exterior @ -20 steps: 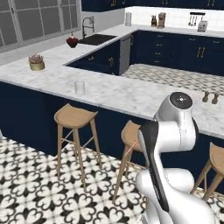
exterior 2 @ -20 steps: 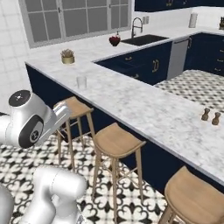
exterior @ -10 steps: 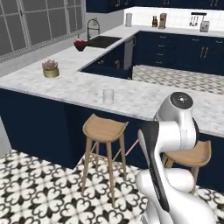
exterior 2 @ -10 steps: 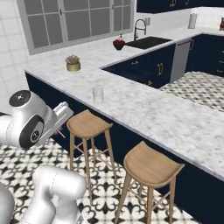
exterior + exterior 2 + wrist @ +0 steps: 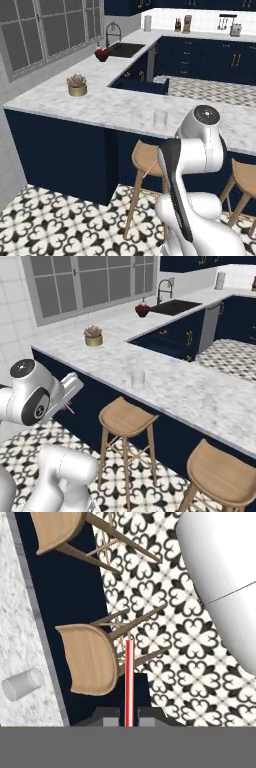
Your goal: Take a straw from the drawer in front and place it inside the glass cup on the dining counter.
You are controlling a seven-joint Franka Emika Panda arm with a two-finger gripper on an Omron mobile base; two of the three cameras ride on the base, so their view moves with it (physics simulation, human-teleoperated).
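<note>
Pink-red straw (image 5: 129, 682) sits pinched between the closed fingertips of the gripper (image 5: 129, 716) at six o'clock in the hand view, pointing toward twelve over a wooden stool (image 5: 90, 659), while the glass cup (image 5: 22, 684) stands on the marble dining counter (image 5: 22, 627) at nine o'clock.

A: How is the light?
B: Even and flat, bright enough, as a rendered room gives. The window (image 5: 45, 35) panes read plain grey, with no sunbeam falling from them.
A: Shadows?
B: Soft at most. The navy panels under the dining counter (image 5: 190, 391) go nearly black.
A: Sharpness?
B: All three pictures are soft and coarse; edges look jagged. The floor tiles (image 5: 165, 612) stay crisp enough in the hand view. No glare, no bending at the edges.
</note>
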